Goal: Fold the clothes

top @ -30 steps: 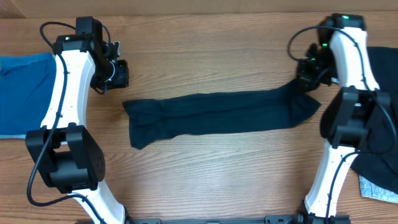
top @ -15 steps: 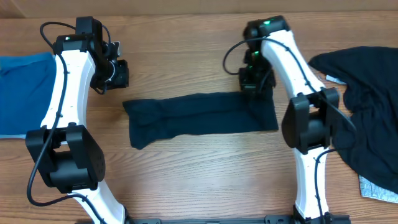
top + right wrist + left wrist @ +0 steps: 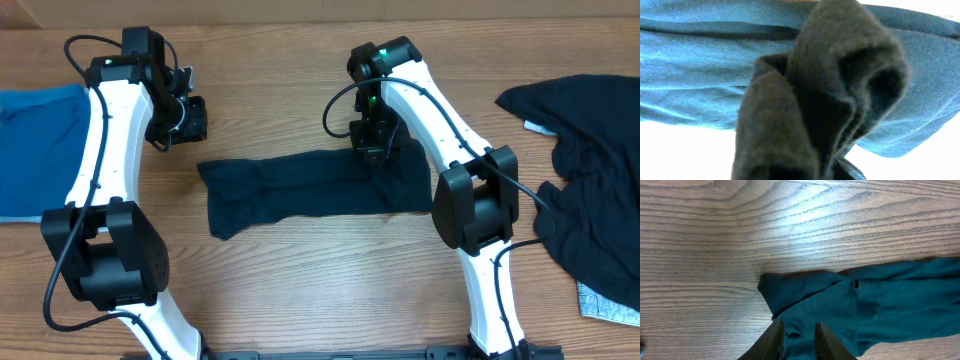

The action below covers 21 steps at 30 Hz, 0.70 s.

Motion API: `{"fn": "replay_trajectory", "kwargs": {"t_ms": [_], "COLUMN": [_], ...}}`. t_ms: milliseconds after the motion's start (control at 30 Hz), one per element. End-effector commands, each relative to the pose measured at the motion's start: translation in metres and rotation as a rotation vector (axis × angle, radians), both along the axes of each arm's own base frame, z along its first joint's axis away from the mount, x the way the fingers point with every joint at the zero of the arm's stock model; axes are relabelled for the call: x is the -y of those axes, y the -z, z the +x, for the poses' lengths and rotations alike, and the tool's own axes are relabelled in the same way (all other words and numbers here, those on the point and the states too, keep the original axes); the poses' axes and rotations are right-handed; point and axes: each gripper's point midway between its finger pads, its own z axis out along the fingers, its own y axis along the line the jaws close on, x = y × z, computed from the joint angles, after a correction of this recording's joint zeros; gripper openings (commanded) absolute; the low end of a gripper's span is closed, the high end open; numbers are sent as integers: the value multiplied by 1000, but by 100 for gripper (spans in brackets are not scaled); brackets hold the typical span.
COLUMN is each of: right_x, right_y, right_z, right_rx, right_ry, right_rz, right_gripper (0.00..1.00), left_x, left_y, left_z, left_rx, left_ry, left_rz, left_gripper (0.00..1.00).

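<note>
A long dark navy garment [image 3: 290, 190] of the clothes lies flat across the middle of the wooden table. Its right end is folded over to the left, where my right gripper [image 3: 375, 150] sits low on the doubled part. In the right wrist view a bunched fold of this cloth [image 3: 830, 95] stands right in front of the camera and hides the jaws. Only a dark fingertip [image 3: 852, 171] peeks out below it. My left gripper [image 3: 188, 118] hovers above the table beyond the garment's left end [image 3: 790, 287], slightly open [image 3: 799, 342] and holding nothing.
A brighter blue garment [image 3: 35, 140] lies at the table's left edge. A heap of dark clothes [image 3: 590, 160] covers the right side, with a light patterned piece [image 3: 605, 305] at its near corner. Bare wood [image 3: 330, 290] runs in front of the folded garment.
My right arm has swept left carrying the garment's right end, laying it back over the middle, so the garment is shorter. The left arm has not moved.
</note>
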Motion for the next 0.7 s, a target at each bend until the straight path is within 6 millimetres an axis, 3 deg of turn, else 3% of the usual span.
{"fn": "replay_trajectory", "kwargs": {"t_ms": [0, 333, 467, 533, 667], "right_x": [-16, -60, -61, -61, -59], "right_y": [-26, -27, -27, -27, -26], "right_z": [1, -13, -14, -14, -12], "right_rx": [43, 61, 60, 60, 69], "right_ry": [-47, -188, -192, -192, -196], "right_rz": [113, 193, 193, 193, 179], "right_gripper": [21, 25, 26, 37, 36], "left_x": [-4, -4, -4, -4, -4], "left_y": [-8, -8, -8, -8, -8], "left_z": [3, 3, 2, 2, 2], "left_rx": [23, 21, 19, 19, 19], "left_ry": [-3, -3, -3, -3, -3], "left_rz": [12, 11, 11, 11, 11], "left_gripper": [25, 25, 25, 25, 25]}}
